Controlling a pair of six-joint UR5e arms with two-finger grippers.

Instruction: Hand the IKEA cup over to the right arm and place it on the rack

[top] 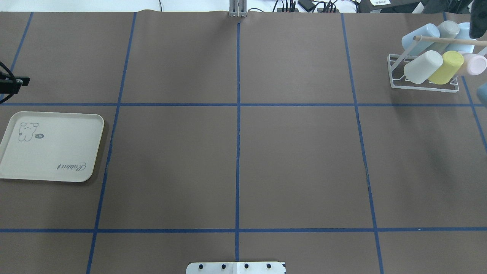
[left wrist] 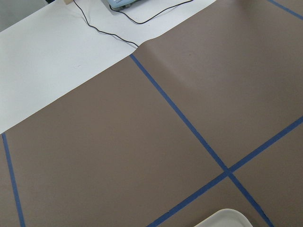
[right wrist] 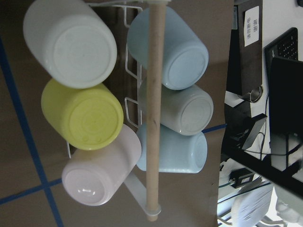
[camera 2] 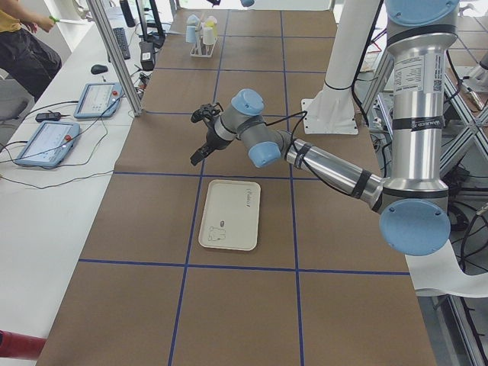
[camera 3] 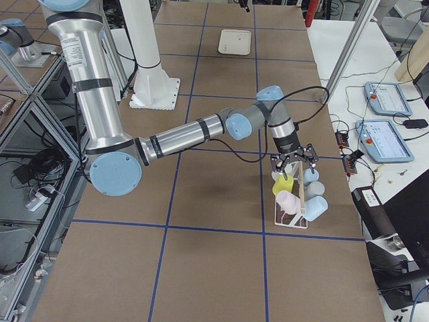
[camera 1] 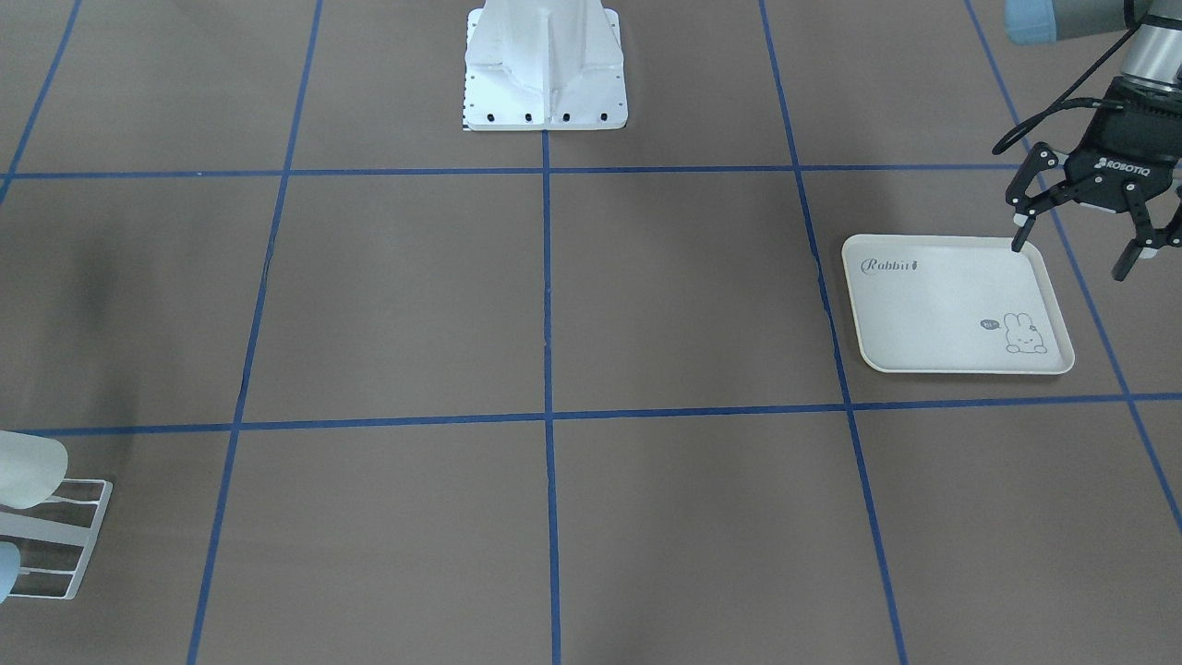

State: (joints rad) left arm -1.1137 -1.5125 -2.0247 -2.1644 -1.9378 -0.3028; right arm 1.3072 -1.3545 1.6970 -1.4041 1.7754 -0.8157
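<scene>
- Hanging over the worktop (camera 1: 646, 296) in the front-facing view, the left gripper (camera 1: 1071, 259) has its jaws spread wide with nothing between them. The rabbit-print tray (camera 1: 942, 305) lies just beside and below it, and one fingertip lines up with a corner of the tray. Far across the worktop from this gripper, at the picture's edge, part of the rack (camera 1: 88, 526) shows with a white cup (camera 1: 28, 471) lying on it.
- Overhead view: the rack stands well apart from the tray, at the opposite end of the worktop. The white cup, a yellow cup (top: 447, 67) and a pink cup (top: 475, 64) lean in a row on it. Paler cups sit behind them under a wooden rod (top: 449, 39).
- Left side view: the near arm holds the left gripper above the worktop, just past the tray's short edge. The rack is small and far beyond it.
- Right side view: the right arm (camera 3: 188, 134) reaches out and the right gripper (camera 3: 293, 168) points down directly over the rack and its cups. It is wide open, and no cup shows in it.
- Left wrist view: brown worktop crossed by blue tape (left wrist: 189, 127) lies beneath the gripper, with a tray corner at the bottom edge.
- Right wrist view: six cups sit on the rack right under the gripper. White, yellow and pink are on one side of the rod. A pale blue cup (right wrist: 182, 47), a grey cup (right wrist: 191, 109) and another pale blue one are on the other. I cannot tell which is the task's cup.
</scene>
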